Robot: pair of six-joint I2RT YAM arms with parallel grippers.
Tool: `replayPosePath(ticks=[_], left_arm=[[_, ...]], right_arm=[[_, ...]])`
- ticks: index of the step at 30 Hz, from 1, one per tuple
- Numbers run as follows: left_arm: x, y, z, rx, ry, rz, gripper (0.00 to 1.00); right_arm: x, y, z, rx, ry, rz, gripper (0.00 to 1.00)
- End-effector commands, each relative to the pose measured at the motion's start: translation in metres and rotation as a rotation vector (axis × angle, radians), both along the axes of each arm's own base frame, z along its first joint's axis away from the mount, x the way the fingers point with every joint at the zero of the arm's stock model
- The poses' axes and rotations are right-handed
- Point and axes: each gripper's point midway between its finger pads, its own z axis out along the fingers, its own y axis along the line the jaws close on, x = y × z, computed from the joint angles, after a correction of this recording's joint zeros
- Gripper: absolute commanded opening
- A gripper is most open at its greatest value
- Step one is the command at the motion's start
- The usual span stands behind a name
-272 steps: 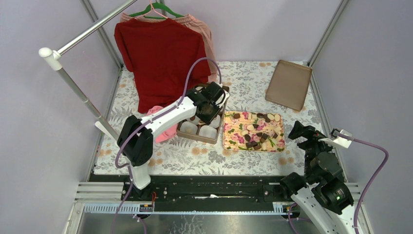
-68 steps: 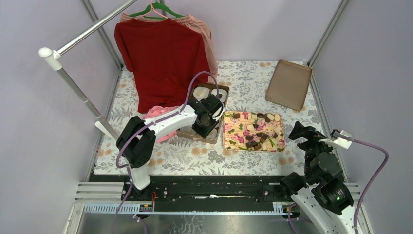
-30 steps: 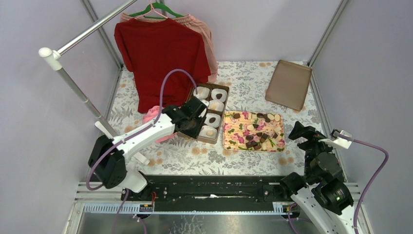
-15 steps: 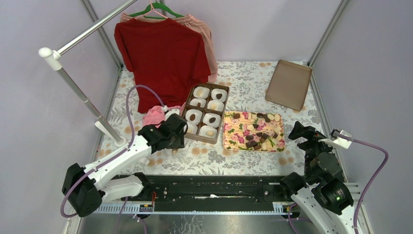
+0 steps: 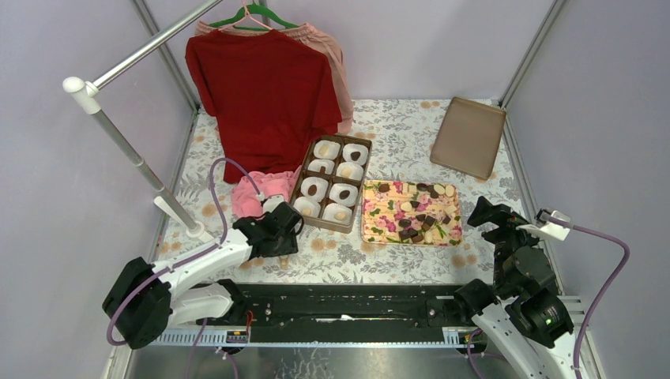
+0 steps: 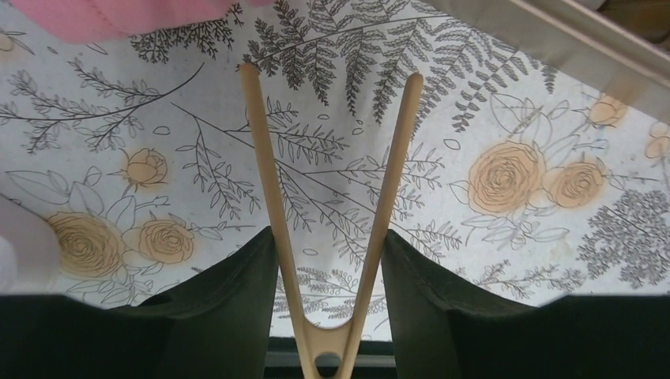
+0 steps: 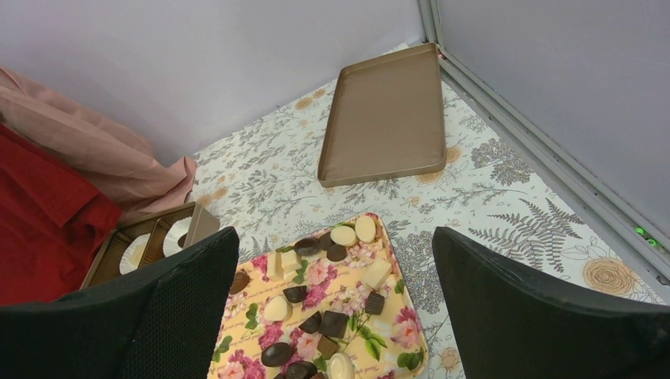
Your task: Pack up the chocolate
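Observation:
The chocolate (image 5: pixel 415 215) lies as several dark and cream pieces on the flower-patterned tray (image 5: pixel 378 227), also in the right wrist view (image 7: pixel 332 324). A brown box (image 5: pixel 320 223) of white paper cups holds pieces in several cups. My left gripper (image 5: pixel 286 237) is low over the tablecloth just in front of the box. It is part open, holding beige tongs (image 6: pixel 269 174), whose arms stand spread and empty. In its own view the left gripper (image 6: pixel 328 245) shows the box edge (image 6: pixel 553 39) at top right. My right gripper (image 5: pixel 486 215) is open and empty at the tray's right end (image 7: pixel 333 234).
A flat brown lid (image 5: pixel 468 136) lies at the back right, also in the right wrist view (image 7: pixel 383 118). A red shirt (image 5: pixel 265 95) hangs on a rack behind the box. A pink cloth (image 5: pixel 257 193) lies left of the box. The rack pole (image 5: pixel 118 134) slants at left.
My left arm has drawn back from over the box, toward the near left, and now sits low in front of it with the tongs. The right arm has not moved.

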Motion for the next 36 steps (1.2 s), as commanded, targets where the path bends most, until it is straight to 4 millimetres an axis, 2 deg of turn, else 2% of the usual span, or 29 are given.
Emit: replayPosePath(ticks=[1,6,11,16,20,24,29,32,36], left_arm=[[0.022,-0.007,-0.006,-0.034,-0.083,0.059,0.58],[0.025,-0.009,-0.015,-0.016,-0.067,0.054,0.63],[0.025,-0.012,-0.007,-0.042,-0.078,0.048,0.69],[0.028,-0.01,0.02,-0.071,-0.119,0.033,0.77],[0.041,-0.009,0.058,-0.091,-0.205,0.005,0.89],[0.067,-0.011,0.092,-0.088,-0.294,-0.039,0.98],[0.12,-0.019,0.118,-0.084,-0.399,-0.061,0.99],[0.156,-0.022,0.12,-0.118,-0.423,-0.057,0.97],[0.191,-0.027,0.115,-0.157,-0.422,-0.036,0.86]], right_arm=[[0.006,0.008,0.004,0.014,-0.008,0.028,1.0],[0.014,0.023,-0.002,0.022,0.034,0.082,1.0],[0.025,0.045,-0.01,0.018,0.085,0.164,1.0],[0.04,0.067,-0.024,-0.007,0.163,0.231,1.0],[0.052,0.086,-0.039,-0.007,0.232,0.286,1.0],[0.061,0.096,-0.054,-0.002,0.27,0.305,1.0],[0.068,0.109,-0.066,0.012,0.288,0.343,1.0],[0.07,0.112,-0.068,0.008,0.307,0.353,1.0],[0.068,0.111,-0.071,0.004,0.327,0.352,1.0]])
